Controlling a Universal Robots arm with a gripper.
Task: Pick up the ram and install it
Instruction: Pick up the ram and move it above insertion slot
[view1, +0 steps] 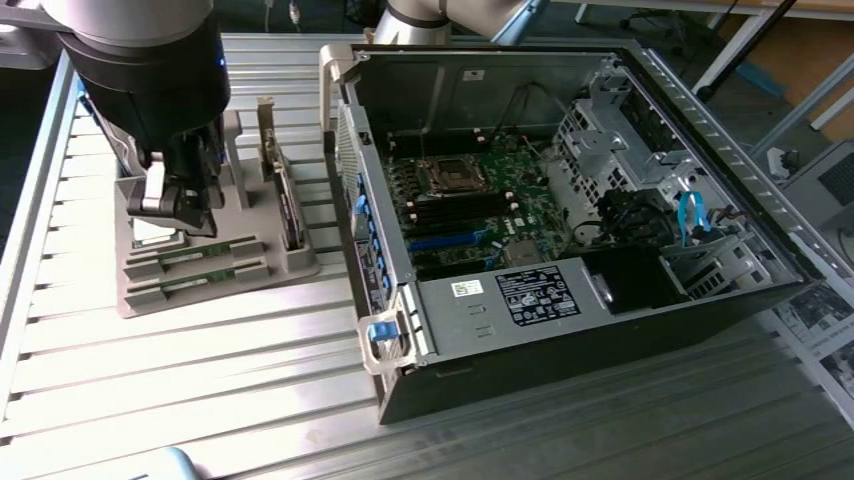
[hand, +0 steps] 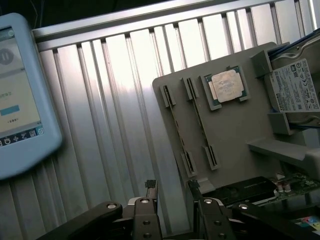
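Ribbed aluminium tabletop (view1: 160, 380) lies bare in front of the grey holder (view1: 300, 262) and the open computer case (view1: 561, 345), whose white and black stickers are too small to read. The ram (view1: 200, 262) sits on edge in the holder's slots. The pincer (view1: 187, 215), spread and holding nothing, hangs well above it and off to the side. The wrist view adds a labelled hard drive (hand: 295, 90), a silver CPU (hand: 225, 86) and a blue-rimmed screen (hand: 20, 90).

Ram (view1: 200, 263) in tray (view1: 271, 272), computer case (view1: 561, 368) beside

My exterior camera looks down from afar, my wrist camera closely past the gripper (hand: 170, 186); both share the parts holder (view1: 274, 270).
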